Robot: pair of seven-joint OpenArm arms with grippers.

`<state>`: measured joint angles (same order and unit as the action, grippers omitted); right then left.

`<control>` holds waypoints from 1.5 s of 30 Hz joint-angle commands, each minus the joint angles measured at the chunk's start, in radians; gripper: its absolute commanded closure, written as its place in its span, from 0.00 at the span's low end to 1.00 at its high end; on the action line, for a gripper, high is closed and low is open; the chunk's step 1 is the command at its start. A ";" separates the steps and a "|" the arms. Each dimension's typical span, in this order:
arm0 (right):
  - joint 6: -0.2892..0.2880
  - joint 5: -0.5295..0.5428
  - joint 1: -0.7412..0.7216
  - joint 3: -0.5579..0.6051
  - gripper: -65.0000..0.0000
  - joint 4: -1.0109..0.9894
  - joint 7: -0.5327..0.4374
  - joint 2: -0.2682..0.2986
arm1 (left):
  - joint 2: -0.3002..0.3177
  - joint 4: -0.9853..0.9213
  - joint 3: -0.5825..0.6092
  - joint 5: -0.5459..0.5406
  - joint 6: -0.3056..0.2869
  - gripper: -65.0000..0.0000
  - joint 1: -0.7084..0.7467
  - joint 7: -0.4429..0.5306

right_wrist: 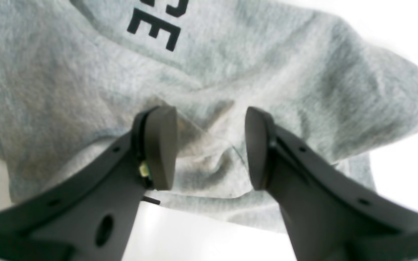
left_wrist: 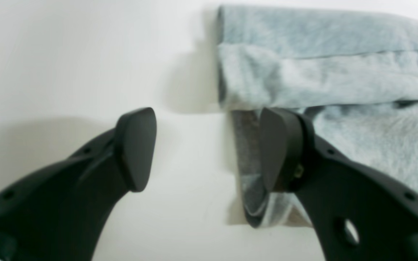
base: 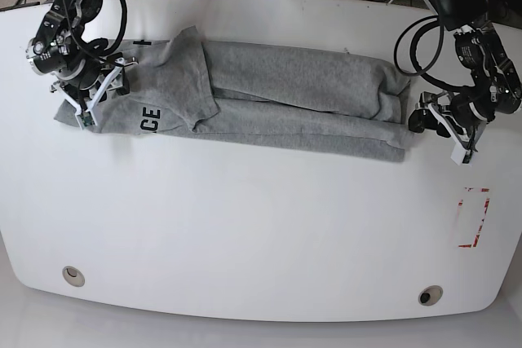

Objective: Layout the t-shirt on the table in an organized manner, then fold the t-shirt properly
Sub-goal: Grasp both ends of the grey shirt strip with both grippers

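Nearest the front edge of the white table (base: 245,234) sit two round grommet holes (base: 72,275), one toward each front corner, and a red tape rectangle (base: 472,218) lies close to the edge on the base view's right. Beyond a wide bare stretch, the heather-grey t-shirt (base: 277,95) lies in the far half of the tabletop, folded into a long narrow band. Its long axis runs across the table, sloping slightly nearer toward the base view's right. The end with the black lettering (base: 149,119) points to that view's left; a sleeve flap lies folded over the band there.

The left gripper (left_wrist: 209,148) hangs at the band's plain end, by the base view's right edge. Its jaws stand wide apart with bare table between them; one finger overlaps the layered cloth edge, and nothing is held.

The right gripper (right_wrist: 210,148) is over the lettered end, jaws half spread with a ridge of grey cloth lying beneath them. The pads are well above it and do not press it.
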<state>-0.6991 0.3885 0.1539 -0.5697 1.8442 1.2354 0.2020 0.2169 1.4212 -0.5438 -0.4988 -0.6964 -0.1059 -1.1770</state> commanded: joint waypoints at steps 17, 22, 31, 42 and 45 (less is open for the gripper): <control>0.001 0.016 -0.007 -0.005 0.55 0.016 -0.013 0.012 | 0.032 -0.119 0.207 -0.197 -0.002 0.36 -0.012 0.015; 0.001 0.016 -0.007 -0.005 0.55 0.016 -0.013 0.011 | 0.031 -0.116 0.222 -0.232 -0.002 0.36 0.021 0.015; 0.001 0.016 -0.007 -0.006 0.55 0.016 -0.013 0.011 | 0.031 -0.119 0.222 -0.208 -0.002 0.71 0.025 0.021; 0.001 0.016 -0.007 -0.006 0.55 0.016 -0.013 0.011 | 0.019 -0.121 0.221 -0.160 -0.002 0.92 0.022 0.082; 0.001 0.016 -0.007 -0.006 0.55 0.016 -0.013 0.011 | 0.011 -0.121 0.221 -0.159 -0.002 0.93 0.021 0.095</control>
<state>-0.6991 0.3927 0.1539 -0.5701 1.8439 1.2354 0.1989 0.2237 1.2903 -0.3206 -0.6514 -0.6968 -0.0689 -1.1007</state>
